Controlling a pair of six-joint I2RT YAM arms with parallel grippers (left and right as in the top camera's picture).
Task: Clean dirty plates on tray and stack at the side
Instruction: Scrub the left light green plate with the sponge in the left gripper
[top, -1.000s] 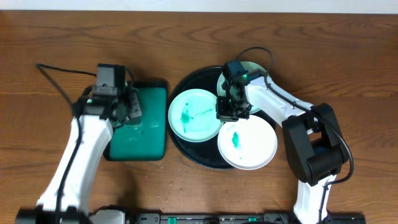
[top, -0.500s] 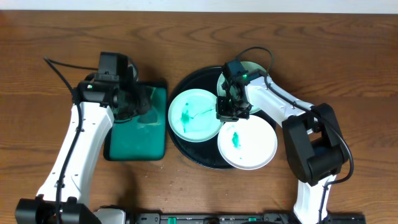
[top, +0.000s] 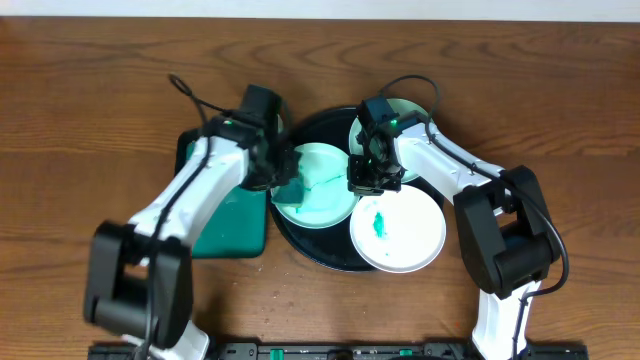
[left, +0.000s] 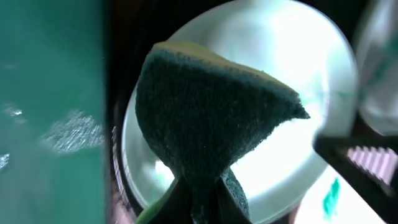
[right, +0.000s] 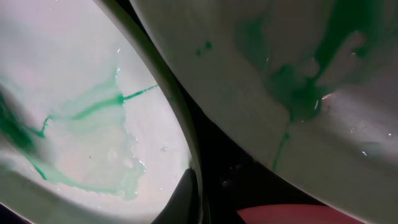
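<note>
Three plates lie in the round black tray (top: 318, 262). The left plate (top: 325, 195) has teal smears, and so does the front right plate (top: 400, 232). The back plate (top: 405, 115) is mostly hidden under my right arm. My left gripper (top: 283, 180) is shut on a dark green sponge (left: 205, 118), held at the left plate's (left: 298, 68) left side. My right gripper (top: 362, 180) is shut on that plate's right rim. In the right wrist view, its fingers (right: 230, 208) straddle the rim of the smeared plate (right: 81, 124), next to the front right plate (right: 298, 81).
A rectangular green tray with a black rim (top: 225, 225) lies just left of the round tray, and shows wet in the left wrist view (left: 50, 93). Bare wooden table surrounds both trays. My right arm's cable loops over the back of the round tray.
My left arm has swung right from the green tray, carrying the sponge onto the left plate. My right gripper has stayed on the plate's rim.
</note>
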